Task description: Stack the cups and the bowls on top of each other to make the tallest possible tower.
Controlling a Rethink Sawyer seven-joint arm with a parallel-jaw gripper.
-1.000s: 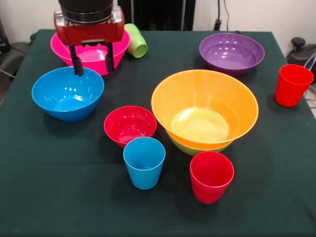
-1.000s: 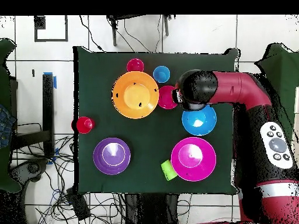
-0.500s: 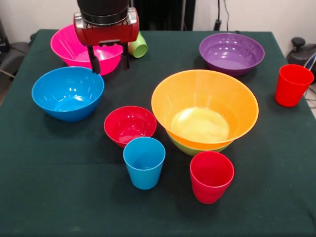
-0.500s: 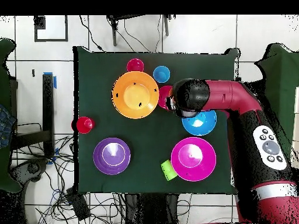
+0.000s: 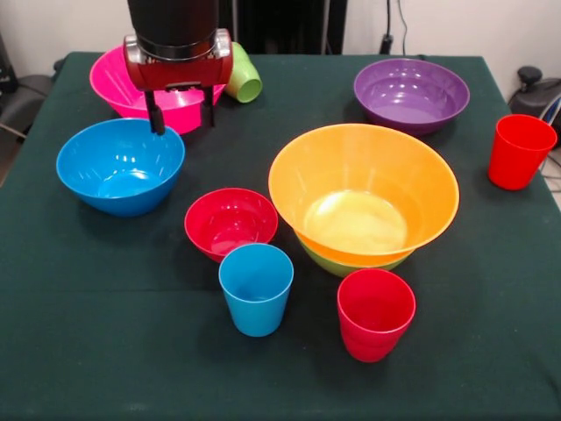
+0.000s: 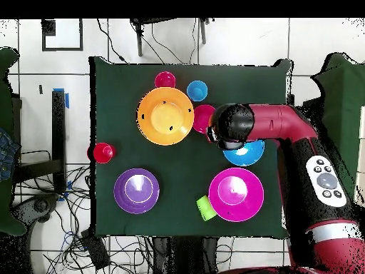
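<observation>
My gripper [image 5: 182, 112] hangs open and empty in front of the pink bowl [image 5: 116, 85], above the far rim of the blue bowl [image 5: 120, 165]. From overhead its wrist [image 6: 229, 125] covers part of the blue bowl [image 6: 247, 153]. The orange bowl [image 5: 364, 189] sits nested in a lime green bowl [image 5: 349, 263]. A small red bowl [image 5: 230, 219] stands between them. A sky blue cup [image 5: 256, 288] and a red cup [image 5: 375, 313] stand upright near the front. A lime green cup [image 5: 244, 79] lies on its side beside the pink bowl. The purple bowl [image 5: 410, 92] stands apart.
Another red cup [image 5: 519, 149] stands upright near the table's right edge. The dark green cloth [image 5: 105, 351] covers the whole table. Overhead, cables [image 6: 78, 235] lie on the floor around the table and the arm [image 6: 314, 164] reaches in from the right.
The gripper swung right along the pink bowl, then came back slightly left and a little lower. No bowl or cup has moved.
</observation>
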